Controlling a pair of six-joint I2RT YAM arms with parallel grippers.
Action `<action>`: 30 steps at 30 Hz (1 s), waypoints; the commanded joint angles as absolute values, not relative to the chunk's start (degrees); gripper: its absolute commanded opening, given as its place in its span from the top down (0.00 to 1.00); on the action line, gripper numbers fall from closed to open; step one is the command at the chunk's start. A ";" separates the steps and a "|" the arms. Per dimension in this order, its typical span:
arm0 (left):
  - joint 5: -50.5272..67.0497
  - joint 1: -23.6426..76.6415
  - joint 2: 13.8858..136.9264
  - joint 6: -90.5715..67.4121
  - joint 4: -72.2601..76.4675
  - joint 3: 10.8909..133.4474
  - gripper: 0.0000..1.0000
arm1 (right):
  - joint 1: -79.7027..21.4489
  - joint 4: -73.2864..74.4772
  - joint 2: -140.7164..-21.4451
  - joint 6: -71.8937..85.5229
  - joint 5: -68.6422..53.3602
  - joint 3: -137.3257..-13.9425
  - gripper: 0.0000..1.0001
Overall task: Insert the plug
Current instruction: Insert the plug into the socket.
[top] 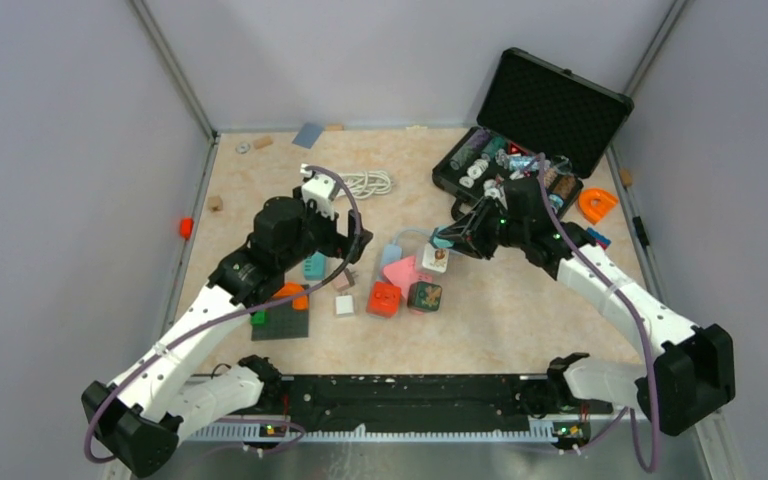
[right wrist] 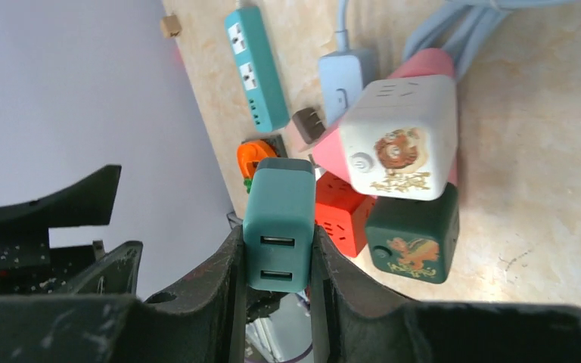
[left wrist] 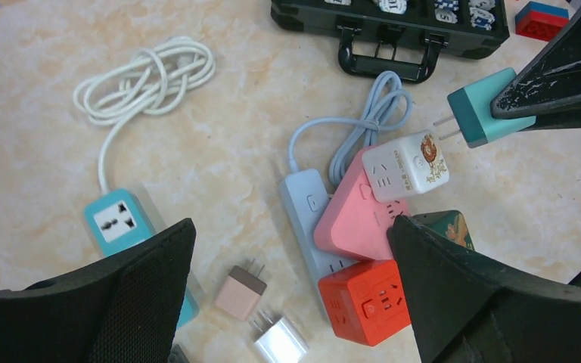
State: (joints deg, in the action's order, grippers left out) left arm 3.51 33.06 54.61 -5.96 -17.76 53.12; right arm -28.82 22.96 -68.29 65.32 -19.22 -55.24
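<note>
One teal plug (right wrist: 276, 219) pinched in right claw (top: 448, 238); left claw (left wrist: 289, 227) wide open near two loose adapters (left wrist: 240, 291) (left wrist: 280, 340).

Light was bright, even, diffuse. Shadows on the beige marbled tabletop (left wrist: 234, 151) below the left gripper (left wrist: 291, 223) were faint, soft-edged; focus was sharp there.

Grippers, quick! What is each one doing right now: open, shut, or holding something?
Left gripper: open, holding nothing.
Right gripper: shut on the teal plug.
</note>
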 commanded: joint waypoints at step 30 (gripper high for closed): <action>5.76 17.62 61.81 -34.50 -30.88 55.58 0.01 | -54.65 28.40 -81.15 65.36 -8.38 -64.88 1.00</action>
